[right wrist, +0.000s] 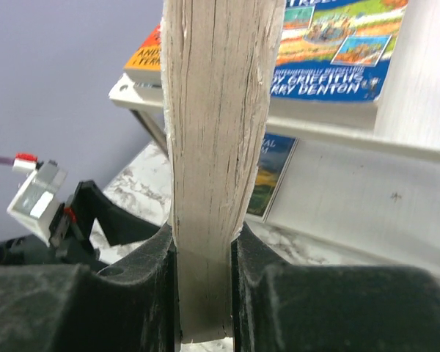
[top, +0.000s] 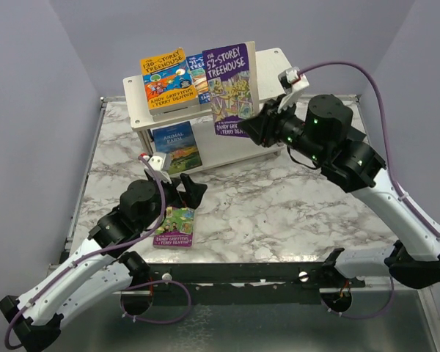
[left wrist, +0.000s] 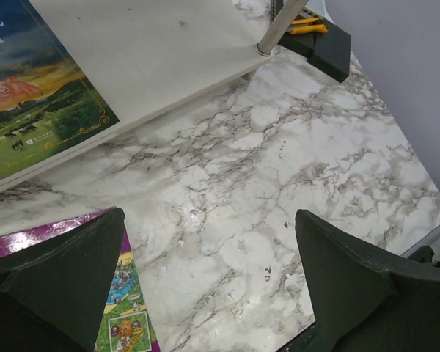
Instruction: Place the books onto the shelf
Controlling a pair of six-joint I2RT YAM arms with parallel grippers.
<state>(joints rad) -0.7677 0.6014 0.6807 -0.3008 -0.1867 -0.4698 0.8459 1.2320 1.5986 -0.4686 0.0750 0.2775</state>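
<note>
Robot lab cell; plain lilac walls (top: pixel 29 110) enclose a marble-print table (top: pixel 279 213).

From high at 6 o'clock, the overhead camera faces 12 o'clock across the whole counter (top: pixel 293 213) and shelf (top: pixel 273 60). The left wrist camera sits close above the counter, the right tight against an upright book (right wrist: pixel 220 132). All three share the shelf's blue book (top: pixel 175 147).

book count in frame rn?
5. Orange book and blue book on top of the shelf, Animal Farm book on its lower board, purple book upright in the right gripper, green book flat on the table by the left gripper. More may hide under the orange one.
</note>
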